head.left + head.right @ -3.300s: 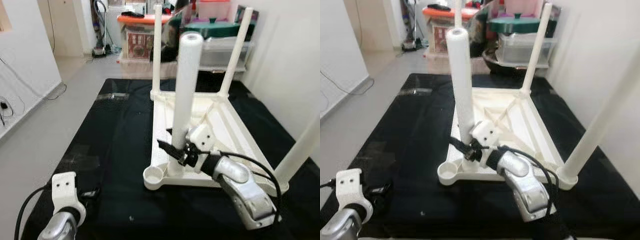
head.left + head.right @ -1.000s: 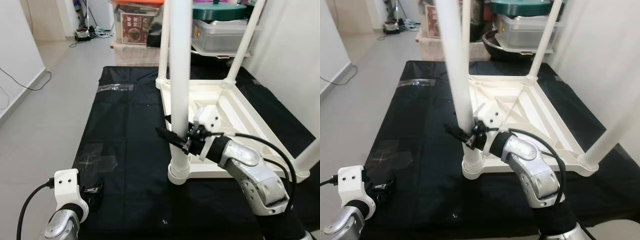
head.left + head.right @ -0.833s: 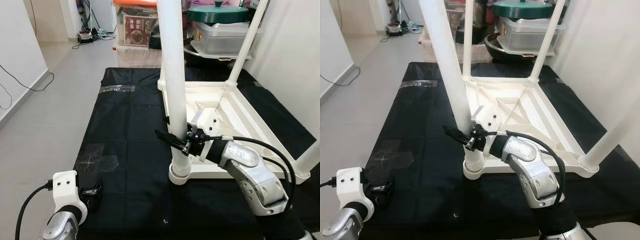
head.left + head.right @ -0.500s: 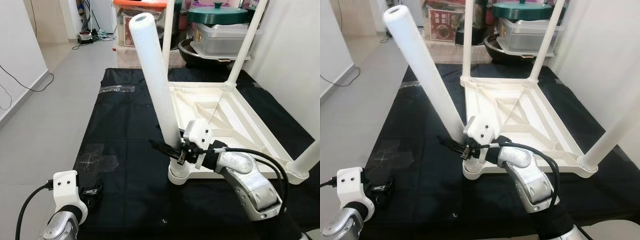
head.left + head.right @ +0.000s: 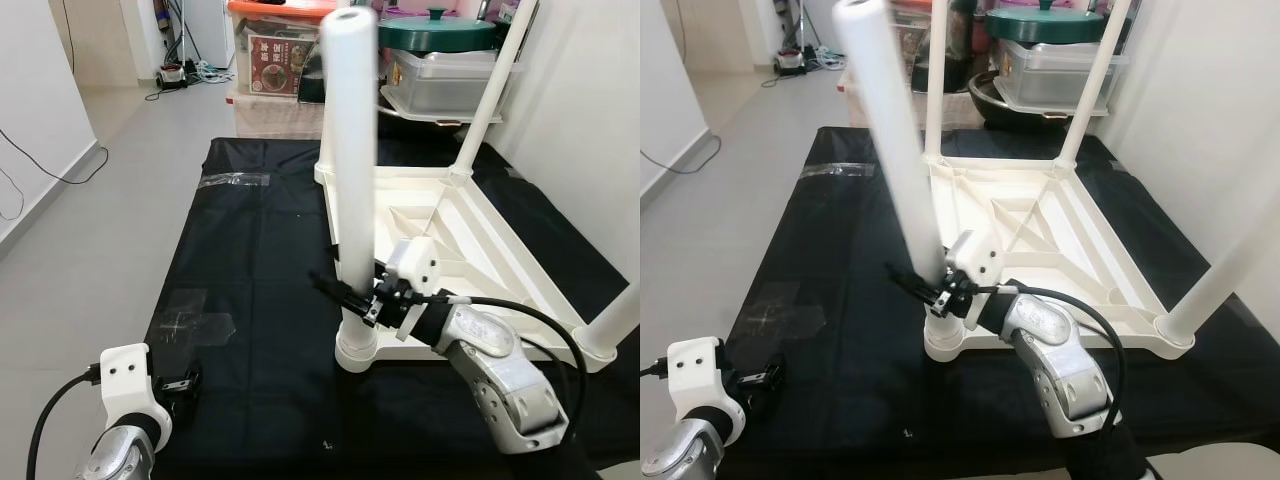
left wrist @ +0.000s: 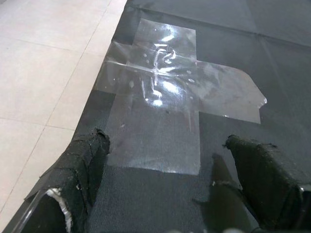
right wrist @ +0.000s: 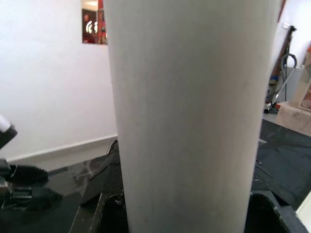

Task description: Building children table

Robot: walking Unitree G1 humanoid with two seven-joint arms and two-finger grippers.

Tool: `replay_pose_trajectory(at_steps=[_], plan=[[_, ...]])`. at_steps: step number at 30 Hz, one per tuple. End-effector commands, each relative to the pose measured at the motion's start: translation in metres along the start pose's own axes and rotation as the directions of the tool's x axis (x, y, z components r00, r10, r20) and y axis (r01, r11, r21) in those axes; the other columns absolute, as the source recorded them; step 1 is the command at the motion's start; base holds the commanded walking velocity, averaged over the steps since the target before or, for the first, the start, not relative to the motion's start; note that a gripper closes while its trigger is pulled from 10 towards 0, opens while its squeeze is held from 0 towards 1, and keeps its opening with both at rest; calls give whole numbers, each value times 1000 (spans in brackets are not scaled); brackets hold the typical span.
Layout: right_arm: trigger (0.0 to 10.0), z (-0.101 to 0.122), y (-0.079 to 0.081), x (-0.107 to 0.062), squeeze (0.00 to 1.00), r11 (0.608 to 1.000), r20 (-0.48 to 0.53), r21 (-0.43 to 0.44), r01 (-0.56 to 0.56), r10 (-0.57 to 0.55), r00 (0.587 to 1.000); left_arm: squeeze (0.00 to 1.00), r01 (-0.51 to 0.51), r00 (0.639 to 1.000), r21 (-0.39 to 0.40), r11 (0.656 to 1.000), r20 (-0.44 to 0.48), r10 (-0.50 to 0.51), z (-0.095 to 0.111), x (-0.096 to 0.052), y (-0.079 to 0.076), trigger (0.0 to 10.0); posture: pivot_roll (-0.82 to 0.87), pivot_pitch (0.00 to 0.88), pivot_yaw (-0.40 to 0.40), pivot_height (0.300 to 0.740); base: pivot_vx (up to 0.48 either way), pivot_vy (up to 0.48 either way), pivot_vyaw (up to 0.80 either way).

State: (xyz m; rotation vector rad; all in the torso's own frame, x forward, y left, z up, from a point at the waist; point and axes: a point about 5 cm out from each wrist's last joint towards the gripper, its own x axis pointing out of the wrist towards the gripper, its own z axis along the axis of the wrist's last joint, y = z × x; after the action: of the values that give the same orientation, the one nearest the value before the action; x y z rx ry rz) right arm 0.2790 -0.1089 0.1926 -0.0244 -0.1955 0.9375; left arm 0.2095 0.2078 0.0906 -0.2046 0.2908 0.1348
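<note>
The white table leg (image 5: 353, 190) stands near upright in the near-left corner socket (image 5: 356, 353) of the upturned table top (image 5: 470, 255) on the black mat (image 5: 250, 260), with the right gripper (image 5: 352, 296) clamped on it low down, just above the socket. Treat the leg as a light, stiff, smooth tube that may slip or lever sideways; keep your hold low, near the socket. The left gripper (image 6: 165, 184) hangs idle over taped mat, its fingers apart.
</note>
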Motion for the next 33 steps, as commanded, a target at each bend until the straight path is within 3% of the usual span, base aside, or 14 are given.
replay_pose_trajectory(at_steps=[1,7,15,22,25,29,33], plan=[[10000,-27,11,0,8,988,-83,151,-22,35,996,0,-4,1000,-14,1000,-28,3,-4,0,1,10000,37,0,-63,740,0,0,0],[10000,-35,11,-1,8,978,-97,207,3,18,995,0,-14,1000,-18,1000,-27,13,-4,1,2,10000,39,0,-65,740,0,0,0],[10000,-39,20,-1,8,979,-112,201,-44,68,991,0,-22,999,-17,1000,-30,22,-5,0,2,10000,41,0,-66,740,0,0,0],[10000,-36,23,-1,8,985,-138,42,-168,172,975,0,-24,999,-15,1000,-24,24,-3,3,4,10000,38,0,-65,740,0,0,0],[10000,-37,22,-1,8,985,-143,19,-171,172,975,0,-26,999,-18,1000,-25,25,-3,3,3,10000,38,0,-68,740,0,0,0],[10000,-38,21,-2,12,987,-139,24,-161,163,977,0,-28,999,-21,999,-26,27,-4,3,3,10000,42,0,-72,740,0,0,0],[10000,-42,26,-13,24,988,-103,95,-122,132,986,0,-44,998,-45,998,-36,42,-6,2,8,10000,42,0,-69,740,0,0,0]])
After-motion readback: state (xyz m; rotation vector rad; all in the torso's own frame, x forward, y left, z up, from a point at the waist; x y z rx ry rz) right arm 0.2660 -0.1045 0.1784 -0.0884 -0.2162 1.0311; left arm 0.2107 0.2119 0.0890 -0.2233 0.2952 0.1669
